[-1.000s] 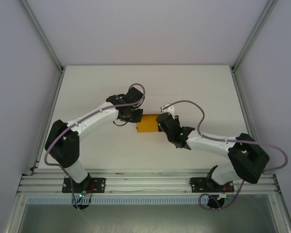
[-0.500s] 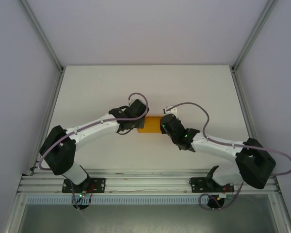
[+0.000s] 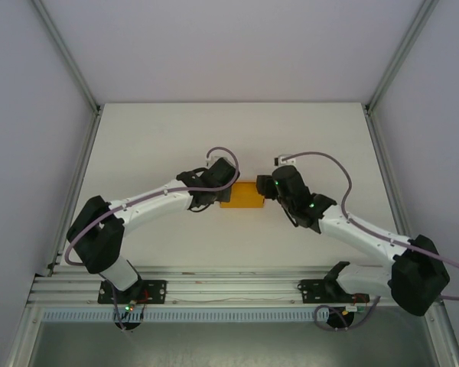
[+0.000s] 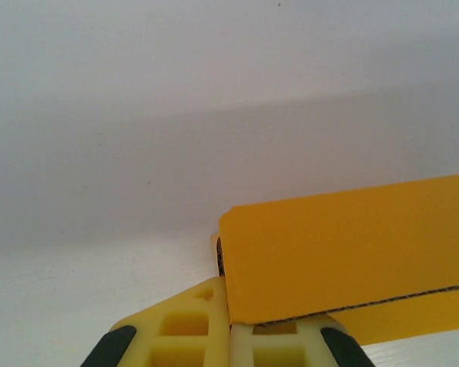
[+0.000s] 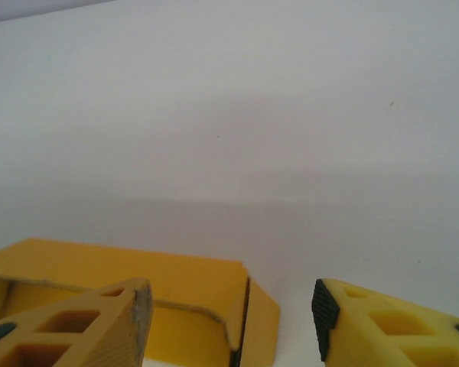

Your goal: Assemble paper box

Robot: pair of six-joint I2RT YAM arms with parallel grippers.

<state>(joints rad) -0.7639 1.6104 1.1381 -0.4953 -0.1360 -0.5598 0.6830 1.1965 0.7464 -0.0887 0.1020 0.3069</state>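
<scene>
Left wrist: left gripper clenched on paper box (right gripper agape beside it)

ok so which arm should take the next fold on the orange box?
Right, probably. The right hand is open and free, with one end of the paper box just ahead of its fingers. The left hand looks shut on a box panel, so it serves better as the anchor.
</scene>
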